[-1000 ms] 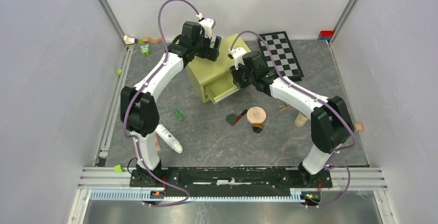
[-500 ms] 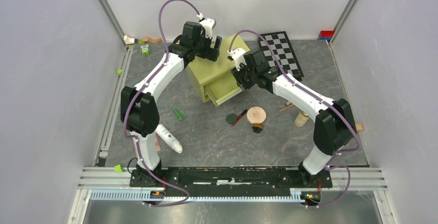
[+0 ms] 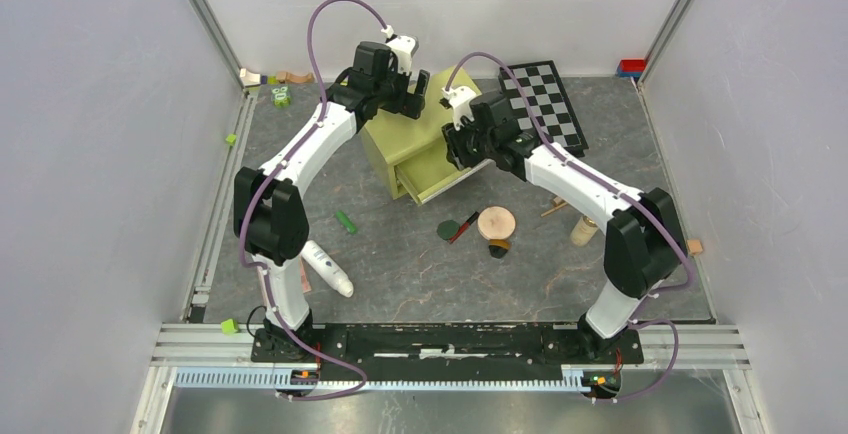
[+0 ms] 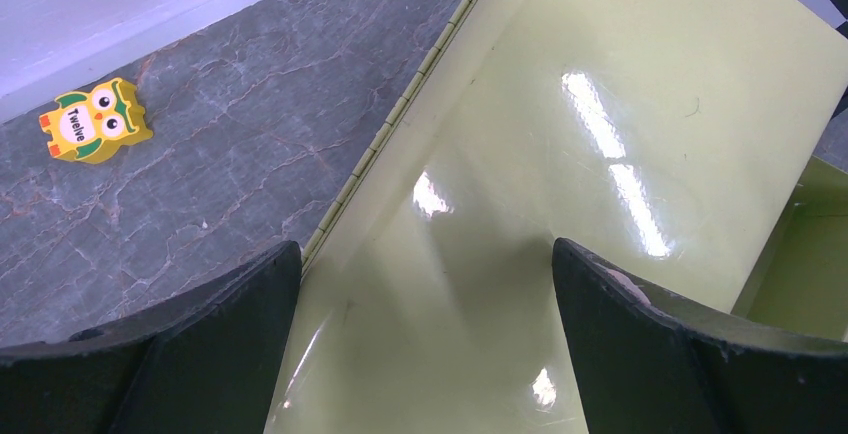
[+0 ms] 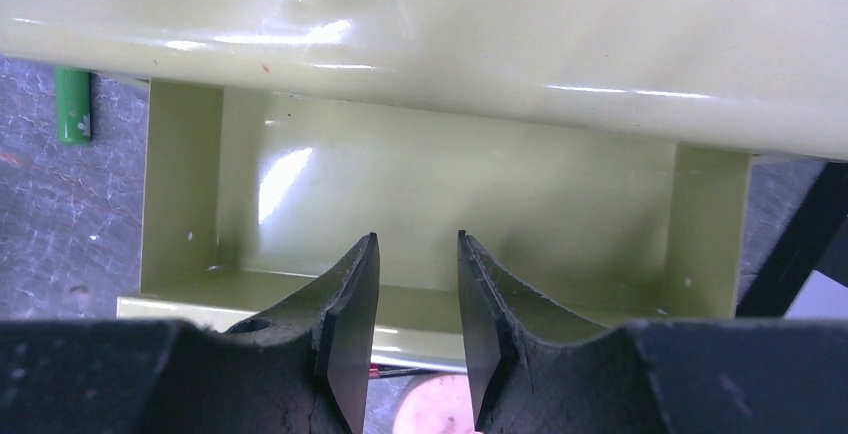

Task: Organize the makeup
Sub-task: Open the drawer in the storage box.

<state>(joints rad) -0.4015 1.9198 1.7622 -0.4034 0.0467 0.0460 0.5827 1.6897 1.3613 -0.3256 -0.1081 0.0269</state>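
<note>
The makeup lies on the grey floor: a white tube (image 3: 327, 268), a green stick (image 3: 345, 222), a dark green disc (image 3: 447, 229), a red stick (image 3: 463, 227), a round peach compact (image 3: 496, 223), a small dark jar (image 3: 497, 249) and a beige bottle (image 3: 583, 231). My left gripper (image 3: 412, 96) is open and empty just above the green cabinet's glossy top (image 4: 560, 154). My right gripper (image 3: 460, 146) hangs over the cabinet's open, empty drawer (image 5: 440, 194). Its jaws stand a narrow gap apart with nothing between them. The eyeshadow palette is out of view.
The green cabinet (image 3: 415, 139) stands mid-table with its drawer pulled out toward the near side. A checkerboard (image 3: 545, 104) lies behind it on the right. A yellow owl block (image 4: 95, 120) and other toy blocks (image 3: 275, 82) sit by the far left wall.
My right arm has shifted a little toward the far left, over the drawer and cabinet front. The left arm and the items on the floor have not moved.
</note>
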